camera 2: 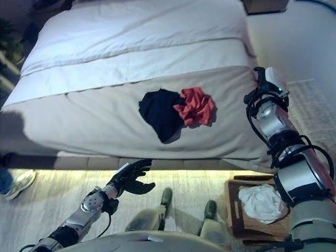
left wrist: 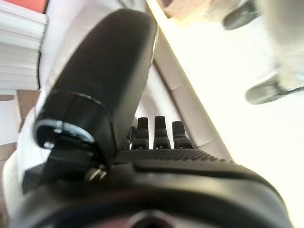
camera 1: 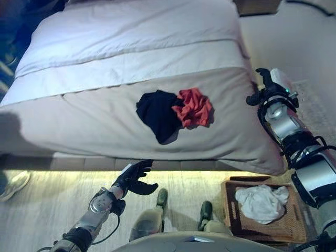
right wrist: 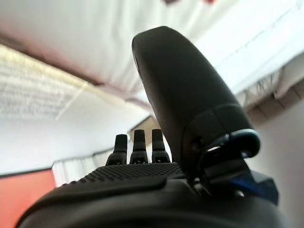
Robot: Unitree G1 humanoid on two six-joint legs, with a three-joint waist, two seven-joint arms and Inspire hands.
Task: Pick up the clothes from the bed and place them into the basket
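A black garment (camera 1: 157, 113) and a crumpled red garment (camera 1: 194, 107) lie touching on the beige bedcover (camera 1: 94, 115) near the bed's front edge. A wicker basket (camera 1: 231, 212) stands on the floor at the lower right with a white garment (camera 1: 261, 202) in it. My right hand (camera 1: 269, 88) is raised at the bed's right corner, to the right of the red garment, fingers relaxed and empty. My left hand (camera 1: 134, 178) hangs over the floor in front of the bed, below the black garment, fingers relaxed and empty.
The bed (camera 1: 131, 47) has white sheets at its far end. A person's shoe (camera 1: 13, 185) shows on the floor at the far left. A pale rug (camera 1: 315, 105) lies to the right of the bed.
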